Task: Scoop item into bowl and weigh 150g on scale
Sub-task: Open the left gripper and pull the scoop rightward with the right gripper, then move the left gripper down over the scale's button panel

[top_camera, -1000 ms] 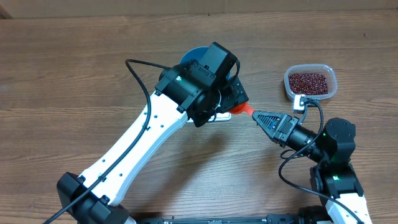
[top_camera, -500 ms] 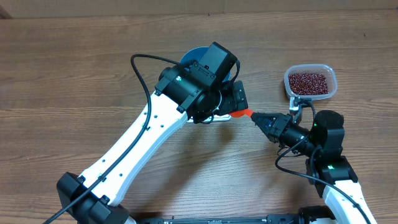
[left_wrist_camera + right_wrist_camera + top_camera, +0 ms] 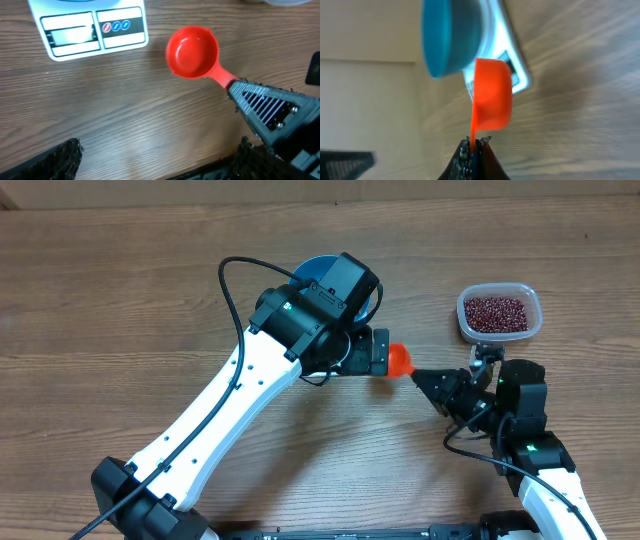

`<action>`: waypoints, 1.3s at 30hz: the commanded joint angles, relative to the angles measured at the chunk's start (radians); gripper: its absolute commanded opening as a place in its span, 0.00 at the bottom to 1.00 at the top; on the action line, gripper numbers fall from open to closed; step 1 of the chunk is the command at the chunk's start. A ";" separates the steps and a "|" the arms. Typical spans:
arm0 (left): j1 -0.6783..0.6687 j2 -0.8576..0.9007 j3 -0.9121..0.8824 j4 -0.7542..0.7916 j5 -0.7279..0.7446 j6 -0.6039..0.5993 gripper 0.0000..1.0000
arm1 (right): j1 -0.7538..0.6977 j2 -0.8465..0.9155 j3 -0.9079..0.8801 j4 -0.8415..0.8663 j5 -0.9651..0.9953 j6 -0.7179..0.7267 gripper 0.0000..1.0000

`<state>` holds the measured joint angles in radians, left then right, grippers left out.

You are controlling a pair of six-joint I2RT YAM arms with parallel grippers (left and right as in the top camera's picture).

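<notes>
The beans (image 3: 495,311) lie as a dark red-brown heap in a clear plastic tub (image 3: 538,308) at the far right of the desk (image 3: 100,280), well apart from the bowl. None show in the scoop (image 3: 192,52), whose round orange-red cup faces up, empty, in the left wrist view.

The blue bowl (image 3: 316,268) is mostly hidden under the left arm from overhead; the right wrist view shows it (image 3: 452,37) sitting on the white scale (image 3: 515,70). What the bowl holds cannot be told. The scale's display and three round buttons (image 3: 92,27) face the near edge of the desk.

The scoop's cup is near the scale's front corner, over bare wood, between the scale and the tub. It is held up off the desk.

The right hand (image 3: 425,377) is closed on the scoop's thin handle, fingertips pinched together around it, with the cup pointing toward the scale. The left hand (image 3: 375,352) hangs above the desk just beside the scoop, its two fingers (image 3: 60,162) spread wide and holding nothing.
</notes>
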<state>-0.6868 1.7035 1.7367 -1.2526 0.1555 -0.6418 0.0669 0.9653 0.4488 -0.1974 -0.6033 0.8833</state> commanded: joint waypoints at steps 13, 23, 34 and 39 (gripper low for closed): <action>0.004 -0.030 0.018 -0.007 -0.153 0.044 0.23 | 0.004 -0.002 0.283 -0.473 0.341 -0.165 0.04; -0.015 -0.030 -0.050 0.026 -0.322 0.044 0.04 | 0.004 -0.010 0.295 -0.488 0.341 -0.177 0.04; -0.015 -0.030 -0.217 0.177 -0.336 0.048 0.04 | 0.004 -0.010 0.295 -0.482 0.341 -0.174 0.04; -0.015 -0.030 -0.283 0.242 -0.336 0.071 0.04 | 0.004 -0.010 0.295 -0.481 0.341 -0.174 0.04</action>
<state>-0.6945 1.6981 1.4818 -1.0248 -0.1619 -0.5945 0.0669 0.9668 0.7147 -0.6888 -0.2787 0.7204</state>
